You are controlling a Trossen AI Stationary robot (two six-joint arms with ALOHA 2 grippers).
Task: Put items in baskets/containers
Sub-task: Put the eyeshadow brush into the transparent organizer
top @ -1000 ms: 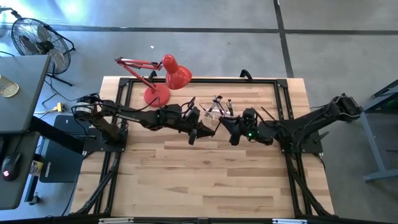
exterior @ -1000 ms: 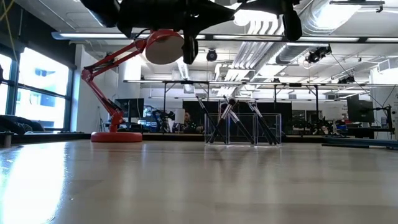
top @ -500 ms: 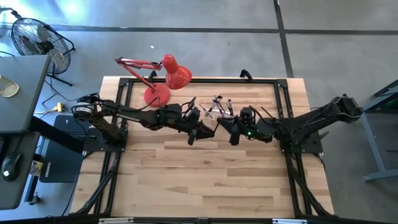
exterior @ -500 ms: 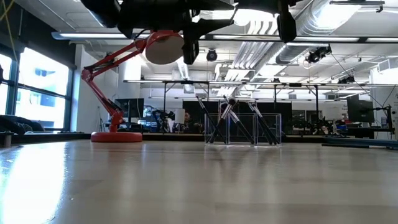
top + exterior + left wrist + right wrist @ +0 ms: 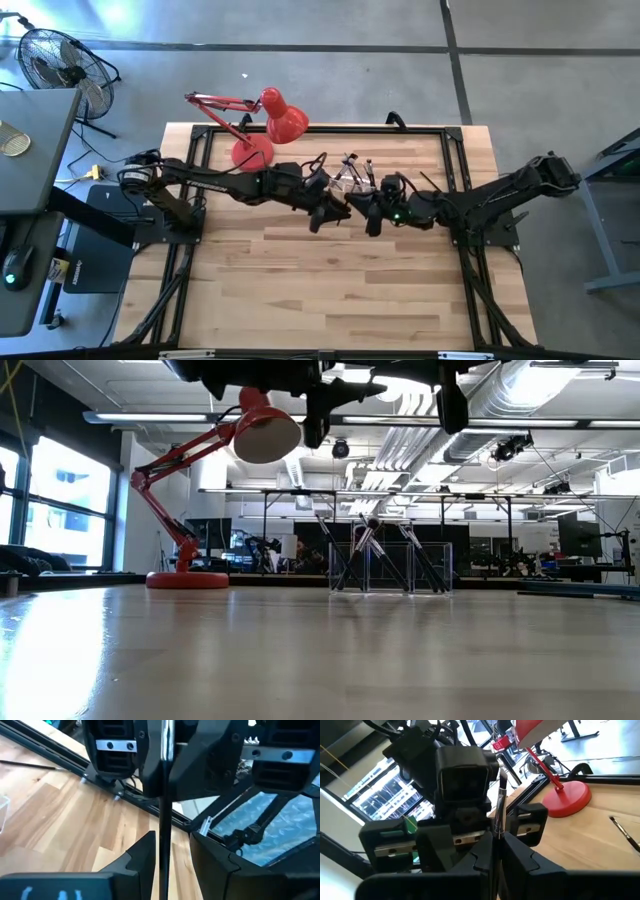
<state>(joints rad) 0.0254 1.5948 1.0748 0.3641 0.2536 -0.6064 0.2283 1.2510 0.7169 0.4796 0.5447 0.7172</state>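
One thin dark brush with a silver ferrule point(image 5: 498, 817) hangs level in the air between my two grippers, which face each other fingertip to fingertip above the table's middle. My right gripper point(image 5: 497, 845) point(image 5: 362, 212) is shut on it. My left gripper point(image 5: 172, 845) point(image 5: 335, 208) is open, with its fingers on either side of the brush's dark handle. The clear holder point(image 5: 348, 178) point(image 5: 390, 568) stands on the table just behind them, with several brushes leaning in it. My right gripper pinches the brush's dark handle point(image 5: 496, 842) between its two fingers, just behind the silver ferrule. The fingers come level from the table's right and lie across the brush. The brush is lifted clear and about level, its ferrule end pointing to the table's back.
A red desk lamp point(image 5: 265, 125) point(image 5: 190, 510) stands at the table's far left, its shade near my left arm. A loose brush point(image 5: 432, 182) point(image 5: 625, 832) lies on the wood beside my right arm. The near half of the table is bare wood point(image 5: 330, 290).
My left gripper has stayed close to my right gripper. My right gripper has shifted a little toward the left. The gap between the two is still small, and the brush's handle now lies between my left fingers.
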